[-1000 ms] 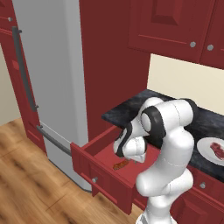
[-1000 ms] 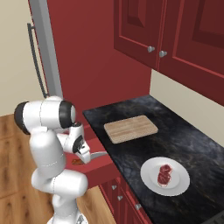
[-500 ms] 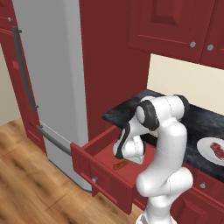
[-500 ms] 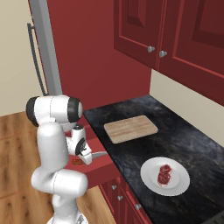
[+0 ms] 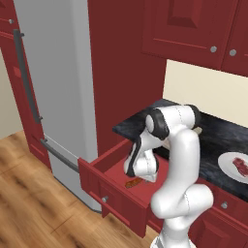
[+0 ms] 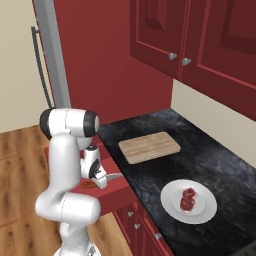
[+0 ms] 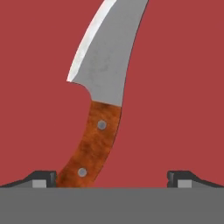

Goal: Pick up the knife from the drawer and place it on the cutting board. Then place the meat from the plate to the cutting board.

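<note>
Right now the pincer (image 7: 112, 177) hangs low inside the open drawer (image 5: 112, 170), jaws spread wide and holding nothing. In the hand view the knife (image 7: 103, 92) lies flat on the red drawer floor, wooden handle running down toward the left fingertip (image 7: 43, 178), silver blade pointing up and away. The handle end sits just beside that left tip, well apart from the right one, so the grip looks off-centre.

Step in hand: grasp the knife. To do it well, the hand likely needs to shift sideways so the handle sits midway between the tips, then drop until the tips nearly touch the drawer floor before closing. Close on the wooden handle, not the blade; the blade is thin and flat and would probably slip. The handle curves a bit, so gripping near the rivets seems the safest spot. Lift straight up to clear the drawer front.

The right base view shows the cutting board (image 6: 149, 147) lying bare on the dark tabletop (image 6: 220, 165), behind the drawer. The meat (image 6: 188, 198) sits on the white plate (image 6: 172, 194), nearer the front edge, apart from the board. Neither placement is done yet.
</note>
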Controlling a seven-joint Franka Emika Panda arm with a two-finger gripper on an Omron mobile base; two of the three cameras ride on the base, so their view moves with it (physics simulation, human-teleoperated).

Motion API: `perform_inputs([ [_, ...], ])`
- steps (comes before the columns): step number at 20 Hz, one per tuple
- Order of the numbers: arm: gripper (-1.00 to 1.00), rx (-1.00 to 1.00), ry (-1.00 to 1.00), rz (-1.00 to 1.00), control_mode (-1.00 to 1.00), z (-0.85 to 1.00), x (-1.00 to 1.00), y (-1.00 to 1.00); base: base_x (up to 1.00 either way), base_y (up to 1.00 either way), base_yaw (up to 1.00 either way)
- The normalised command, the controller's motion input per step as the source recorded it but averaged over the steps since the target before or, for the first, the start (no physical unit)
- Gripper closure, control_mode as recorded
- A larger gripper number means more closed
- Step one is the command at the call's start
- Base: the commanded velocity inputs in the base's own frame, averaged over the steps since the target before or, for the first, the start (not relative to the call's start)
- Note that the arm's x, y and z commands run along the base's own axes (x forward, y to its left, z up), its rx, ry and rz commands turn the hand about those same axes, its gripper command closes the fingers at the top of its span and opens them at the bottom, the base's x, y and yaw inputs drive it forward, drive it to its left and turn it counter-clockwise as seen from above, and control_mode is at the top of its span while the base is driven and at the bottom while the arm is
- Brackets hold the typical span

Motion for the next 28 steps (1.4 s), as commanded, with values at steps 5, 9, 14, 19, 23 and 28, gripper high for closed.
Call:
perform_inputs([
  [5, -1.00, 0.00, 0.00, 0.00, -1.00, -0.26, 0.23, 0.00, 0.00, 0.00, 0.00],
  [9, -1.00, 0.00, 0.00, 0.00, -1.00, -0.26, 0.25, 0.00, 0.00, 0.00, 0.00],
  [14, -1.00, 0.00, 0.00, 0.00, -1.00, -0.25, 0.26, 0.00, 0.00, 0.00, 0.00],
  [19, -1.00, 0.00, 0.00, 0.00, -1.00, -0.28, 0.15, 0.00, 0.00, 0.00, 0.00],
  [23, 1.00, -0.02, 0.00, 0.00, -1.00, -0.32, 0.09, 0.13, 0.00, 0.00, 0.00],
  [28, 1.00, -0.02, 0.00, -0.01, -1.00, -0.32, 0.00, 0.12, 0.00, 0.00, 0.00],
])
